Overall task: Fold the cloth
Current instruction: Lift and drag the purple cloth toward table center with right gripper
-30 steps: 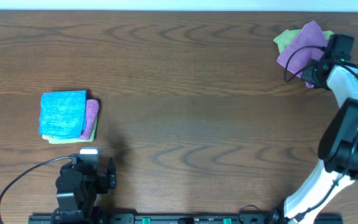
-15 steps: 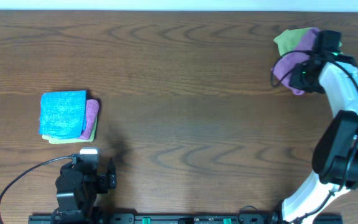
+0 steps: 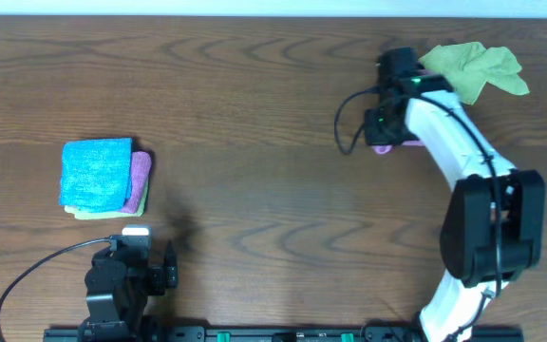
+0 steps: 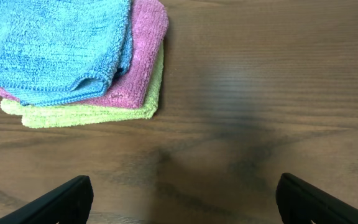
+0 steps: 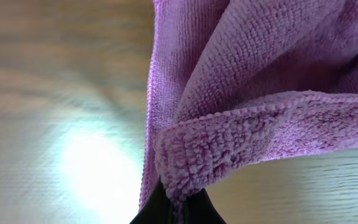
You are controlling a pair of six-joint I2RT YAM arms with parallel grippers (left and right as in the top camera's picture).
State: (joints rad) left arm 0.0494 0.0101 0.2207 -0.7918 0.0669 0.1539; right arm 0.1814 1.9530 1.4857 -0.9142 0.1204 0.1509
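Purple cloth [image 5: 260,74] clamped in right pincer [image 5: 171,208], dragged left off green cloth [image 3: 473,65] | left pincer [image 4: 182,196] wide (parked)

The purple cloth [image 5: 260,87] is soft and fuzzy. It is bunched up in loose folds, and its stitched edge shows. One end is pinched tight in the right gripper [image 5: 169,210]. From above, only a small bit of it peeks out from under the arm, on the far right side. The crumpled green cloth [image 3: 473,65] lies near it, in a messy heap. Well apart, on the left, three folded cloths lie flat in a neat pile: the blue cloth [image 3: 95,173] on top, the pink cloth [image 3: 141,171] in the middle, the folded green cloth [image 4: 86,115] at the bottom.
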